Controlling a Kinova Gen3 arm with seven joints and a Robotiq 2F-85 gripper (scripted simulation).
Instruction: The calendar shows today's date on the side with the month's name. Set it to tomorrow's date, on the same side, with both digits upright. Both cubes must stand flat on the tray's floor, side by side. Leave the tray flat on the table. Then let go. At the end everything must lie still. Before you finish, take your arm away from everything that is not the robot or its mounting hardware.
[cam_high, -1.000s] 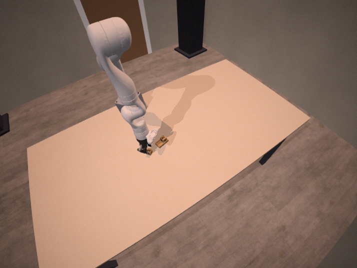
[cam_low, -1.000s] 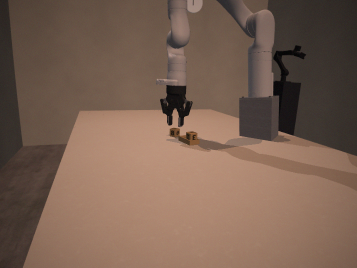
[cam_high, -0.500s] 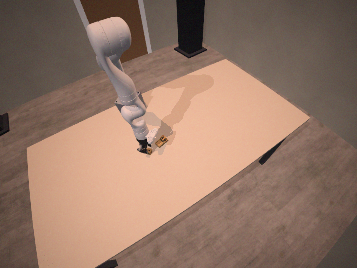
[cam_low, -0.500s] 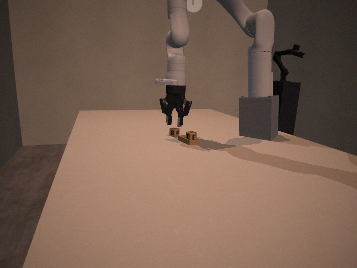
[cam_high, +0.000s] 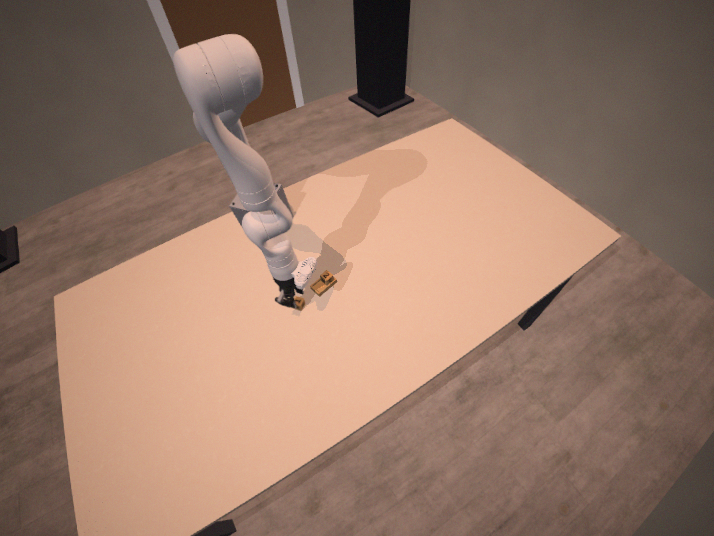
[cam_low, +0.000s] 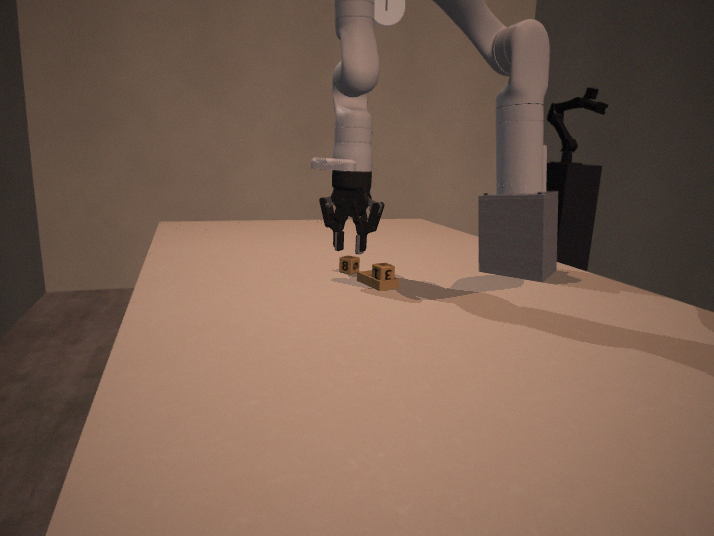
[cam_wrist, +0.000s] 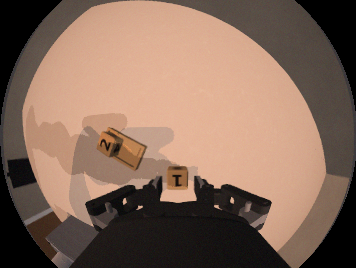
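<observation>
A wooden cube (cam_high: 299, 303) (cam_low: 348, 264) (cam_wrist: 177, 178) stands on the table beside the tray; a 1 shows on it in the wrist view, an 8 and another digit in the exterior view. A second cube (cam_high: 327, 278) (cam_low: 382, 271) (cam_wrist: 106, 143) is at one end of the wooden tray (cam_high: 320, 293) (cam_low: 386, 286) (cam_wrist: 134, 149). It shows a 2 in the wrist view. The tray's other end is empty. My gripper (cam_low: 349, 251) is partly open and empty, pointing down above the loose cube. No month's name is readable.
The pale table (cam_high: 403, 288) (cam_low: 259, 375) carries the tray and cubes. The arm's grey base block (cam_low: 513, 236) stands on the table, to the right in the exterior view. A black pedestal (cam_low: 576, 213) with a small black arm stands beyond it.
</observation>
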